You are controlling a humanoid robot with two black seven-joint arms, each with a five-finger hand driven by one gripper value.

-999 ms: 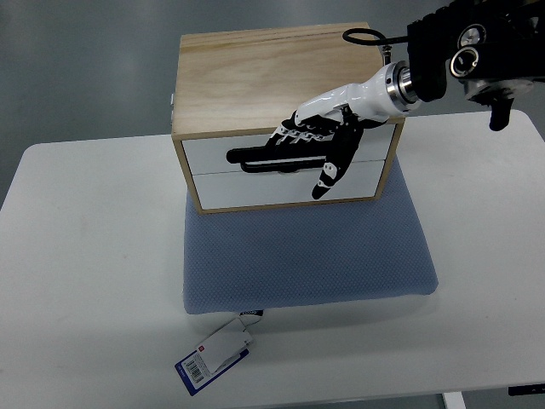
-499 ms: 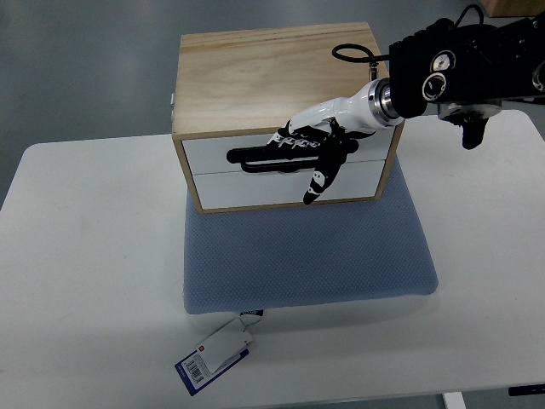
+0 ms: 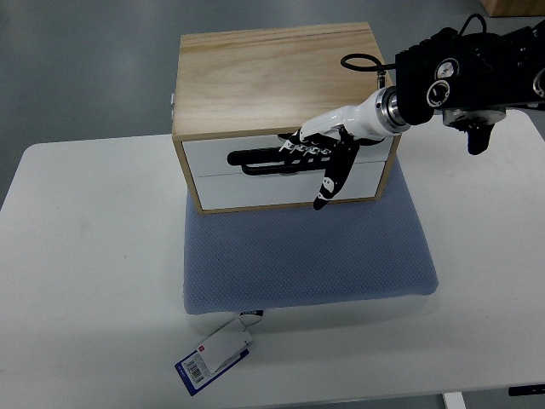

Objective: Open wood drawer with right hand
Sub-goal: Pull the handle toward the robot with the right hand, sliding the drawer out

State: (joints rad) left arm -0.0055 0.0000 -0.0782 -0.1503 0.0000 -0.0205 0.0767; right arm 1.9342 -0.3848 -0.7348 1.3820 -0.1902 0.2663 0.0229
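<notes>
A white worktop (image 3: pixel 94 281) fills most of the view, with grey floor beyond its far edge. On it, toward the middle, lies a blue-grey padded mat (image 3: pixel 306 256), its near edge well back from the worktop's near edge. A white and blue tag (image 3: pixel 215 356) hangs off the mat's near left corner and lies flat on the worktop close to the near edge.

The wood drawer box (image 3: pixel 277 72) stands on the far part of the mat, reaching out past the worktop's far edge. Its top and side frame are pale, grained wood; the front facing the camera shows two white drawer faces, one above the other. The upper drawer (image 3: pixel 213 158) carries a long black handle (image 3: pixel 255 158) running sideways, and both drawers look flush with the frame.

The right arm (image 3: pixel 464 68), black and bulky, enters from the far right. The right hand (image 3: pixel 328 158), white on the back with black fingers (image 3: pixel 328 183), lies against the box front, fingers curled over the handle's right end, the lowest reaching onto the lower drawer (image 3: pixel 255 189). Nothing else lies in front of the box.
</notes>
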